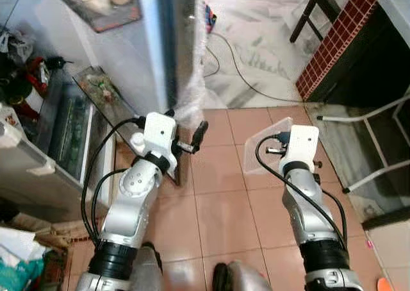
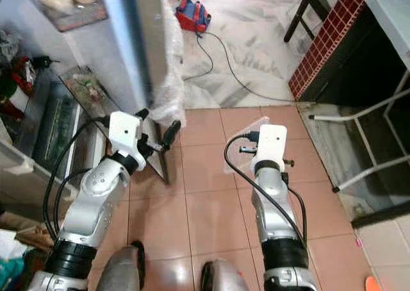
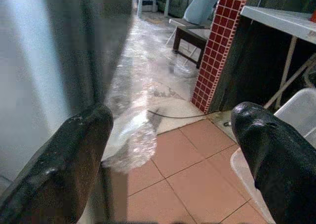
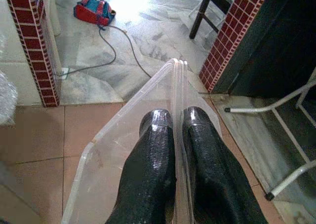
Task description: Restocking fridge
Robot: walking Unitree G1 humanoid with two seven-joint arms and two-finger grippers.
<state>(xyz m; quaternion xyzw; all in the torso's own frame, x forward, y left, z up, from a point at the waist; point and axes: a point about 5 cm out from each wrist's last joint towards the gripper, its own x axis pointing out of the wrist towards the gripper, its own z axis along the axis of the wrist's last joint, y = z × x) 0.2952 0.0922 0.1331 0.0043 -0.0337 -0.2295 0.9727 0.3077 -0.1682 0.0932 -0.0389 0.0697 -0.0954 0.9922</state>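
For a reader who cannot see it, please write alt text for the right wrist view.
The right gripper is shut on the edge of a clear plastic panel, held above a terracotta tile floor. Beyond lie marble flooring, red brick columns and a red and blue bag with a cable.

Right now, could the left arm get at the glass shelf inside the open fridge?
Probably yes. The left pincer is open and holds nothing, and the glass shelf lies just to its left with nothing between them. The right pincer is shut on a clear plastic tray.

one clear plastic tray (image 4: 123, 135), one open fridge door (image 1: 168, 41), one red-and-blue bag (image 4: 94, 11), two grippers
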